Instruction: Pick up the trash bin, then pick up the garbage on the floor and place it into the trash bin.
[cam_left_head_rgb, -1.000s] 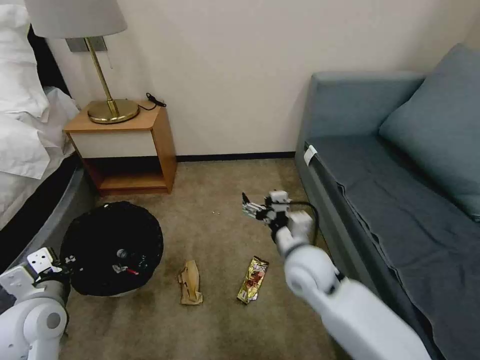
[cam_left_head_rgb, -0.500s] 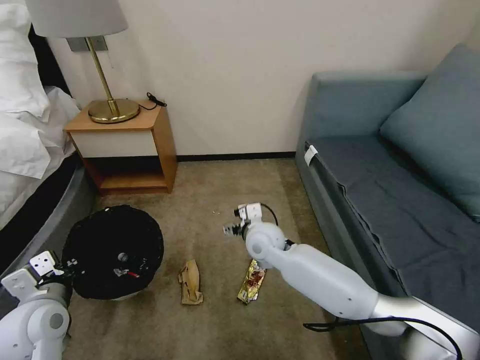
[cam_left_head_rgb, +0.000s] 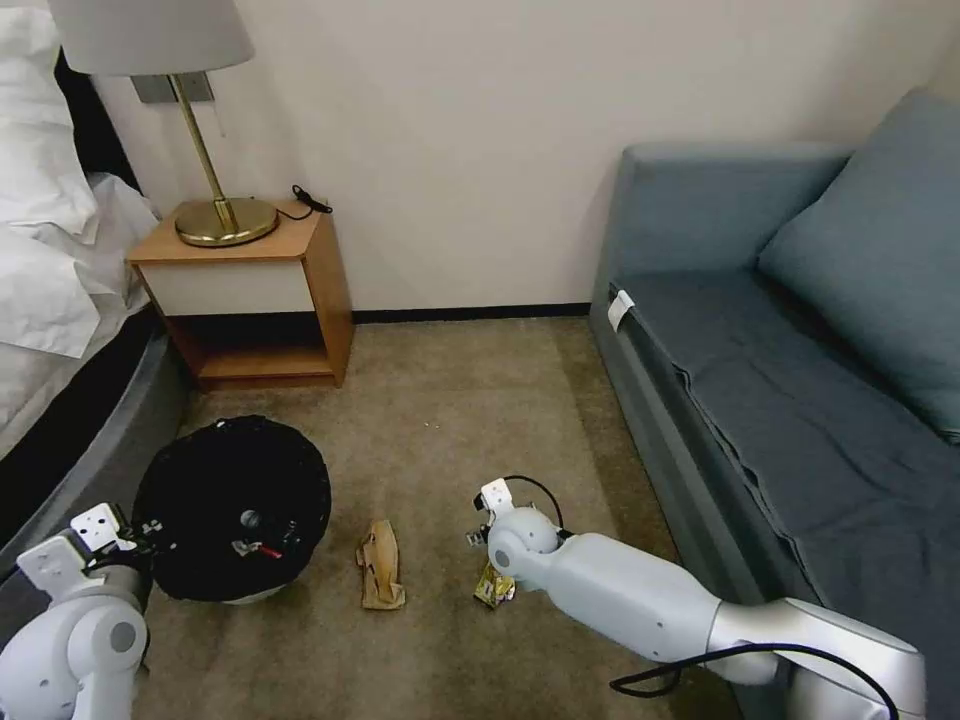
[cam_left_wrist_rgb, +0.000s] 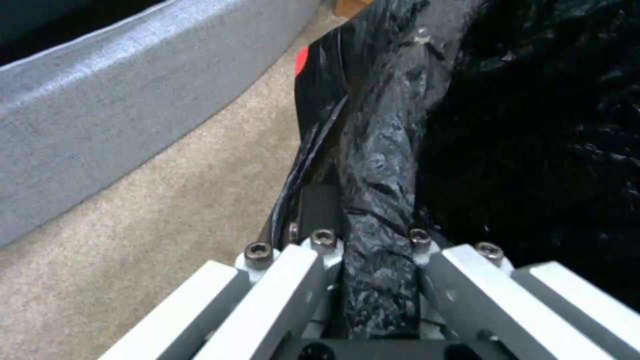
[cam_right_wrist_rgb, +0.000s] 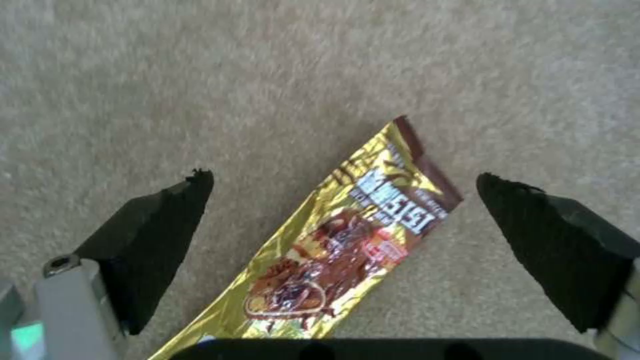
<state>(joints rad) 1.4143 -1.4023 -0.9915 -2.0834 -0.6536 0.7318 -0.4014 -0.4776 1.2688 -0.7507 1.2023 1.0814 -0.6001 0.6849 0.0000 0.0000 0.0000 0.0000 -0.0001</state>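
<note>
Straddling snack wrapper (cam_right_wrist_rgb: 347, 240), right gripper (cam_right_wrist_rgb: 343, 200) wide | left gripper (cam_left_wrist_rgb: 377, 250) seemingly clamps trash bin (cam_left_head_rgb: 235, 500)

White lettering on the snack wrapper (cam_right_wrist_rgb: 347, 240) is unreadable.

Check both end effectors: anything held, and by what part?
Left end effector is shut on the trash bin, clamping its liner-wrapped rim. Right end effector is open, empty, hovering over the snack wrapper on the carpet.
</note>
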